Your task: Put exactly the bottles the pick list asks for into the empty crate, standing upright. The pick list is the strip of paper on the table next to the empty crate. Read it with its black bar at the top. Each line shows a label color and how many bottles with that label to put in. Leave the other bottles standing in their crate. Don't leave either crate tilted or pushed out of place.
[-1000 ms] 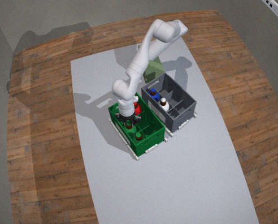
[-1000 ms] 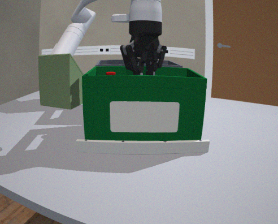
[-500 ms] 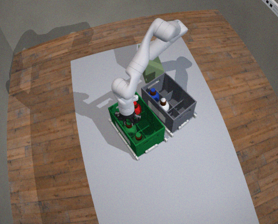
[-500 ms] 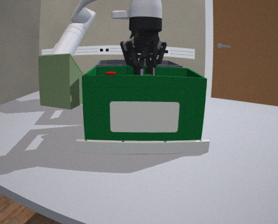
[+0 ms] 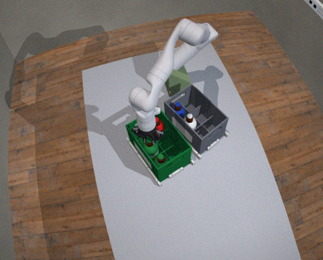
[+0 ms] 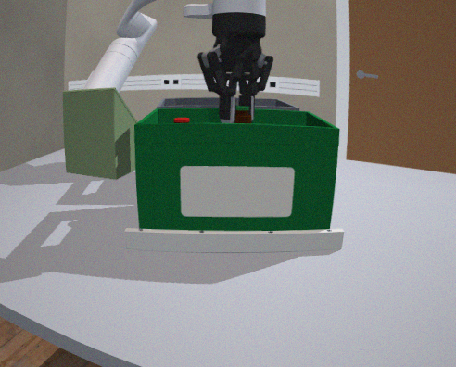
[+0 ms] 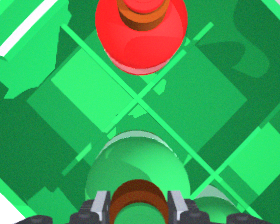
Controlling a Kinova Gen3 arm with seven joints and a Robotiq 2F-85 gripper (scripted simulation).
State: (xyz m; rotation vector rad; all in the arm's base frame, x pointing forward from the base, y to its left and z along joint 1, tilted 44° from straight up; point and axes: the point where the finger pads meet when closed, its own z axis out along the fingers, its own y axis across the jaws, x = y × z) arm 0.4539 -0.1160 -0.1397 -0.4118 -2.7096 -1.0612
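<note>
Now hand [image 7: 139, 212] on green bottle [image 7: 137, 170].

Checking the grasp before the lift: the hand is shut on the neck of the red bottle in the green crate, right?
Not quite. The hand is shut on the brown neck of the green bottle in the green crate; the wrist view shows the red bottle standing free, one compartment away.
</note>
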